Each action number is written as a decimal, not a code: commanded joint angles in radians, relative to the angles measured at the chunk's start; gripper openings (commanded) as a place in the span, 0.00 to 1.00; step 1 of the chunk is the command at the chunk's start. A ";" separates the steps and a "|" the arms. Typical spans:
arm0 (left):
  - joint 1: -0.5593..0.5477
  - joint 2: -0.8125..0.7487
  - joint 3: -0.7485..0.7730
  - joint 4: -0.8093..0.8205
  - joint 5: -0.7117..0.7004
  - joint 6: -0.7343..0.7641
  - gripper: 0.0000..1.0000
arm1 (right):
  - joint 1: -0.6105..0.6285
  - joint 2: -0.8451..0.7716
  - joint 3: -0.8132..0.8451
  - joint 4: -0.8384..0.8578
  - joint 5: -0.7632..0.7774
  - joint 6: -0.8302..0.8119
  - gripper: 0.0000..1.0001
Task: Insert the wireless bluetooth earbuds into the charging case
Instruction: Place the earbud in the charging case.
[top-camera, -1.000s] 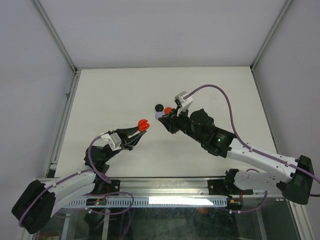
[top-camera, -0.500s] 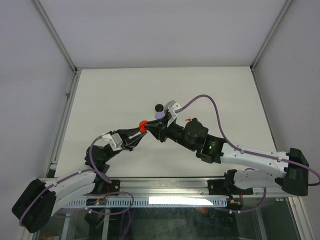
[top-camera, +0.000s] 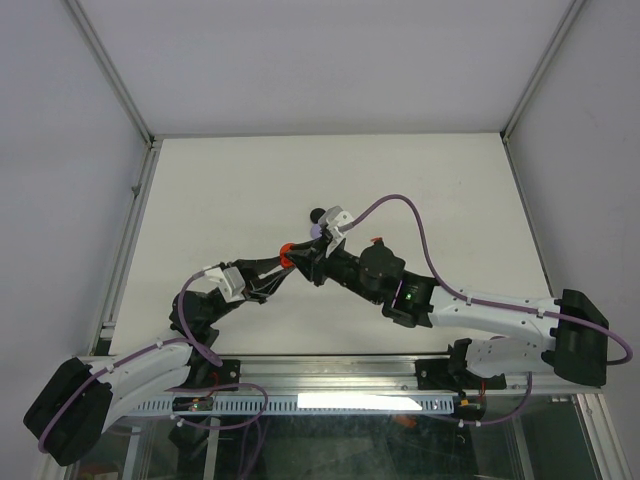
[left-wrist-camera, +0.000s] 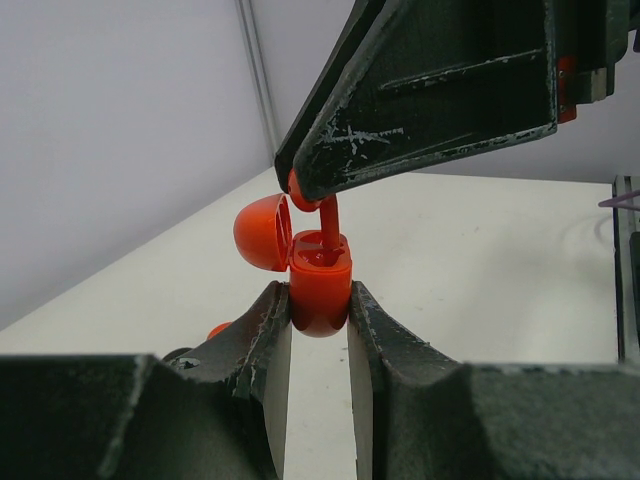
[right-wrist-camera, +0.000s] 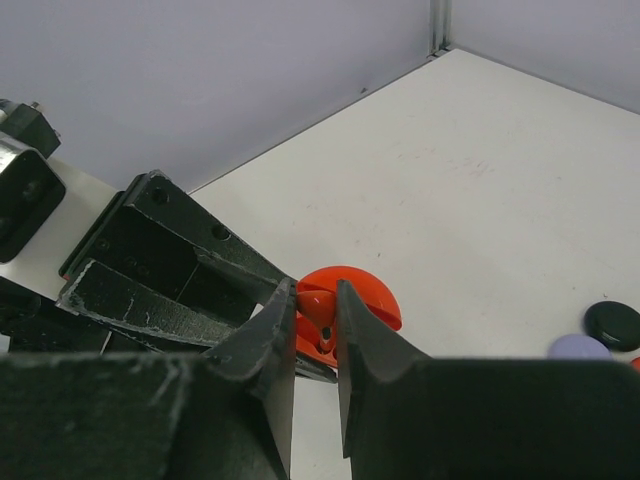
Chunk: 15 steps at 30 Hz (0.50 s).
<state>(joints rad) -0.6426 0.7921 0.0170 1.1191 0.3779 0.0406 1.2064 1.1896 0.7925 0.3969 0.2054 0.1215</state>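
Case: red charging case (left-wrist-camera: 320, 292) pinched in my left gripper (left-wrist-camera: 318, 318), lid (left-wrist-camera: 262, 232) flipped open, held above the middle of the table (top-camera: 420, 170).
Earbud: red earbud (left-wrist-camera: 327, 218) clamped in my right gripper (right-wrist-camera: 316, 318) — stem pointing down, tip at the case's socket.
Alignment: I judge the stem nearly in; keep it vertical, push straight down.
Grip: both my fingers closed tight — ease the right only once seated.
Risk: tilting could jam the stem.
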 joint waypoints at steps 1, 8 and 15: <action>-0.009 -0.004 -0.080 0.045 0.020 -0.019 0.03 | 0.007 -0.002 0.018 0.070 0.014 -0.011 0.15; -0.009 -0.010 -0.084 0.063 -0.005 -0.052 0.03 | 0.007 -0.001 0.007 0.062 0.010 -0.007 0.14; -0.009 -0.018 -0.089 0.071 -0.032 -0.080 0.02 | 0.009 0.002 -0.002 0.055 0.005 -0.002 0.14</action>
<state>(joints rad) -0.6426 0.7902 0.0170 1.1236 0.3672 -0.0113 1.2091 1.1908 0.7906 0.3992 0.2035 0.1223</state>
